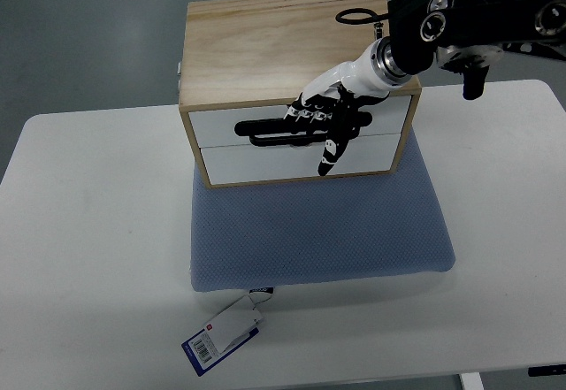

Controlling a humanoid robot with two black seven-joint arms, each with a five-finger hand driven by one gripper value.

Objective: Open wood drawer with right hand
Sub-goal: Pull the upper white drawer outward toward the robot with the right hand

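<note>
tag (223, 334) | barcode print, seemingly too small to read

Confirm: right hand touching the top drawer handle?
Touching. The top view shows the right hand with fingers curled over the black handle of the top drawer; no gap shows.
</note>
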